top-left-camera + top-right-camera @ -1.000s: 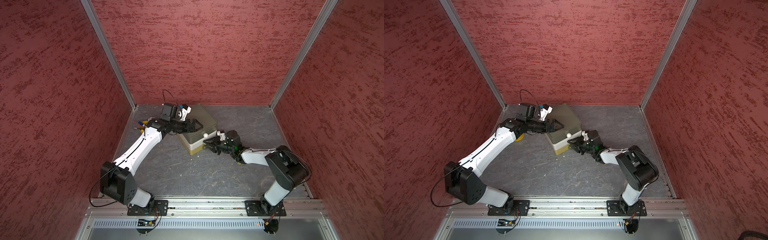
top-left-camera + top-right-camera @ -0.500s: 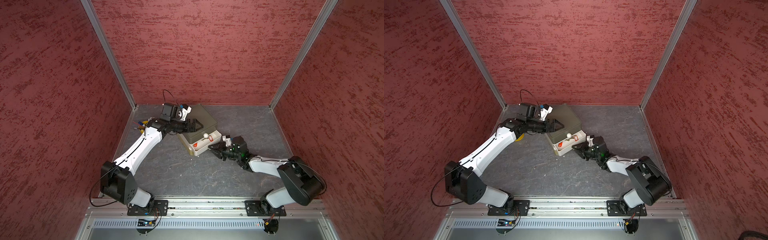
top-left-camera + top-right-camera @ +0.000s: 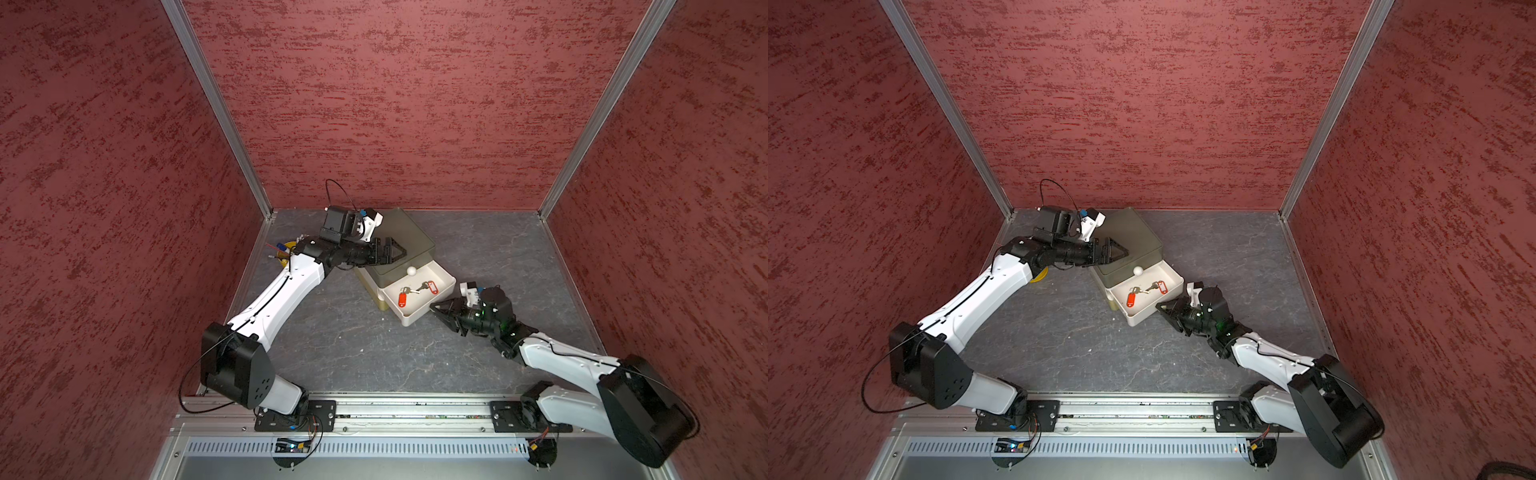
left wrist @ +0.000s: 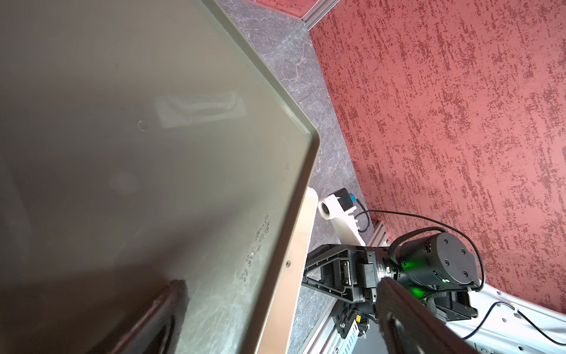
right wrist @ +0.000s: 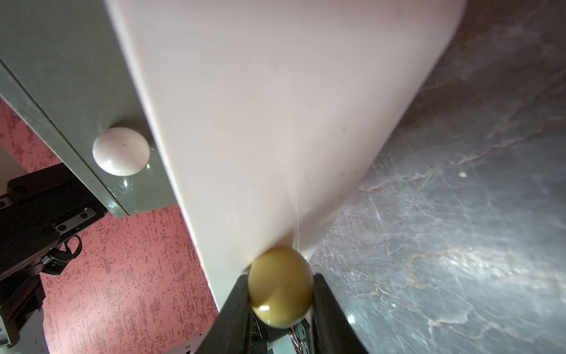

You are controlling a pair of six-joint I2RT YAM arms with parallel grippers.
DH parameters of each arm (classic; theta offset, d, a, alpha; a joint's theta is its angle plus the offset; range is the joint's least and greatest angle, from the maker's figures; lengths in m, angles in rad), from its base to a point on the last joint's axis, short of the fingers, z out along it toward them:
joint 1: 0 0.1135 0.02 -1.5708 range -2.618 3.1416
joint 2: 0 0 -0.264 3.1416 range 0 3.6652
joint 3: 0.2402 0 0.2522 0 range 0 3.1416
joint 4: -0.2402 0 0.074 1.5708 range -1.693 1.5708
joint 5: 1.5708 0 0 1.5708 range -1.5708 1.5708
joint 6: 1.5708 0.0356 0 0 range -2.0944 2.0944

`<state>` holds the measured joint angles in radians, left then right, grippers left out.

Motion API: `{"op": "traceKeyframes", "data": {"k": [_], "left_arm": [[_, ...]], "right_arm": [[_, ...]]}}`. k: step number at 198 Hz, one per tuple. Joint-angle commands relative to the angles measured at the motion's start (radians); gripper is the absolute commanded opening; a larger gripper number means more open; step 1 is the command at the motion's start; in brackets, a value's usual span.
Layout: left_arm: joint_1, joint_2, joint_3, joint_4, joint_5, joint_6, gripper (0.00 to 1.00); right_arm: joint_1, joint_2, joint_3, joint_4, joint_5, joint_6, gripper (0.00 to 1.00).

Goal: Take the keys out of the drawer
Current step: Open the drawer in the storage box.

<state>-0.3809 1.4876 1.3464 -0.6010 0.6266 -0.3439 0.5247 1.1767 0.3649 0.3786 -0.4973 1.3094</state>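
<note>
The right hand [image 3: 435, 308] is clamped on the olive round knob [image 5: 280, 288] of the white plastic lower drawer [image 3: 419, 318], likely to pull it open. The left hand [image 3: 397, 251], spread wide, rests on the grey-green plastic cabinet [image 3: 411, 232] at frame centre, probably bracing it. 2 metal keys with red tags [image 3: 402, 298] lie in the open drawer, just right of centre. Its walls and the cabinet's overhanging edge hem any reach; the grey stone-patterned worktop [image 3: 353, 345] below offers room.

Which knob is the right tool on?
The yellow knob on the pulled-out white drawer; the white knob on the green front is free.
</note>
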Motion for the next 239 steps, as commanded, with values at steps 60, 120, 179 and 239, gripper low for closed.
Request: {"op": "traceKeyframes", "data": {"k": [60, 120, 179, 239], "left_arm": [[-0.003, 0.038, -0.034, -0.074, -0.027, -0.006, 1.00], [-0.003, 0.043, -0.031, -0.074, -0.028, -0.005, 1.00], [-0.003, 0.049, -0.028, -0.069, -0.025, -0.009, 1.00], [-0.006, 0.061, -0.026, -0.069, -0.025, -0.007, 1.00]], "right_arm": [[-0.008, -0.117, -0.041, -0.035, 0.030, -0.031, 0.27], [-0.009, -0.166, -0.050, -0.104, 0.023, -0.053, 0.27], [-0.003, -0.196, -0.088, -0.103, 0.023, -0.042, 0.26], [0.001, -0.244, -0.125, -0.120, 0.040, -0.031, 0.26]]}}
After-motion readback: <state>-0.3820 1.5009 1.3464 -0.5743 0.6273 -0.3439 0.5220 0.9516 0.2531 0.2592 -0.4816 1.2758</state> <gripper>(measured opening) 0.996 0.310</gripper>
